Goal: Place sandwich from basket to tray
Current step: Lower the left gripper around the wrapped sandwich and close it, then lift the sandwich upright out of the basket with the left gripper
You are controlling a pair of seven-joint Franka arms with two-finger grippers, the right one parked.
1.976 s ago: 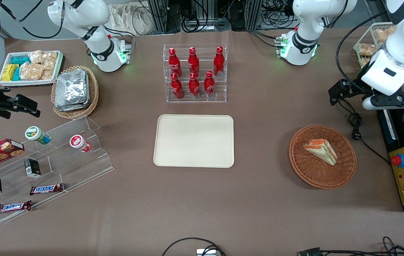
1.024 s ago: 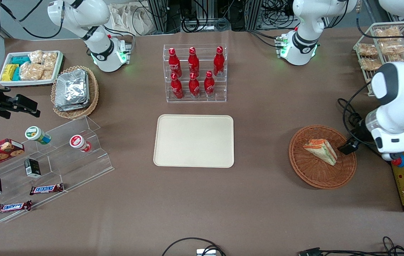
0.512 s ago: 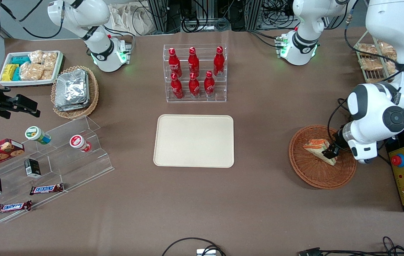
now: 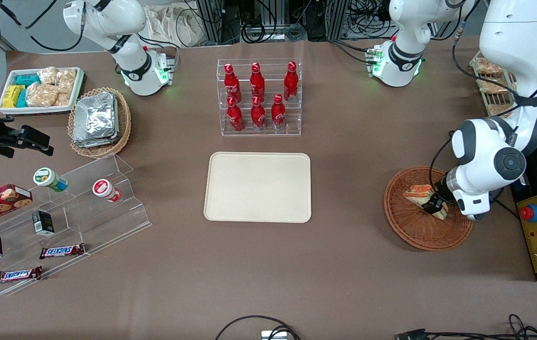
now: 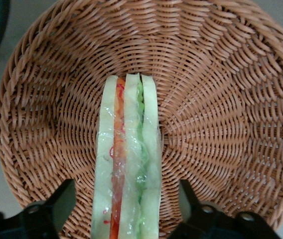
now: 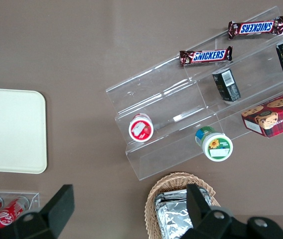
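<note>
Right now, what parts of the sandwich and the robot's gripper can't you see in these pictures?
- Front view: the gripper covers the middle of the sandwich; only its two ends show.
- Front view: the arm hides part of the basket rim.
- Left wrist view: the sandwich is cut off by the picture edge, so its wide end is unseen.
- Left wrist view: the fingertips straddle it, open; whether they touch it cannot be told.

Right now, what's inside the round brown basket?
Only the wrapped sandwich, standing on edge in the basket. The open gripper straddles it; the weave beneath the sandwich is hidden.
</note>
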